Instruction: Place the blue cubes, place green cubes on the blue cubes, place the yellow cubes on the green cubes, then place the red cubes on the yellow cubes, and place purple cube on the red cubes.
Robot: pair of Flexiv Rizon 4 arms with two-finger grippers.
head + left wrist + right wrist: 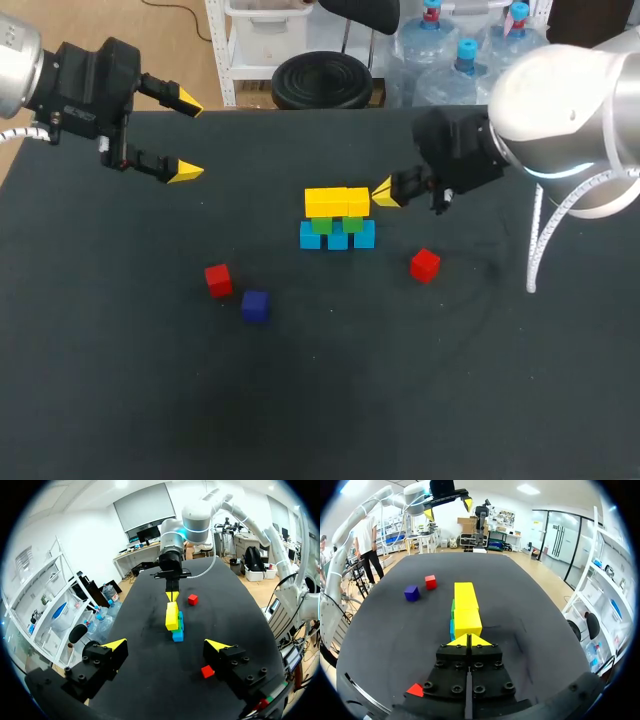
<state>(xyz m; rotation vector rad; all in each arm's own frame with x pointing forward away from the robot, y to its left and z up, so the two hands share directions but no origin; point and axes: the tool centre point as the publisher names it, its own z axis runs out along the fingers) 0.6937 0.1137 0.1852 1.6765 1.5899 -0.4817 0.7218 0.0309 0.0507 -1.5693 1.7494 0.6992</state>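
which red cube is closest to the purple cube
The red cube on the left arm's side of the stack, lying just beside the purple cube. The other red cube sits alone on the stack's opposite side.

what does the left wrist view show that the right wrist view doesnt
Left wrist only: the blue cubes in plain side view; the right wrist view catches just a sliver of them. Right wrist only: the purple cube, near a red cube. Both: the yellow cubes, that red cube and the other red cube, the right gripper with fingers shut close by the yellow cubes, and the left gripper with fingers open.
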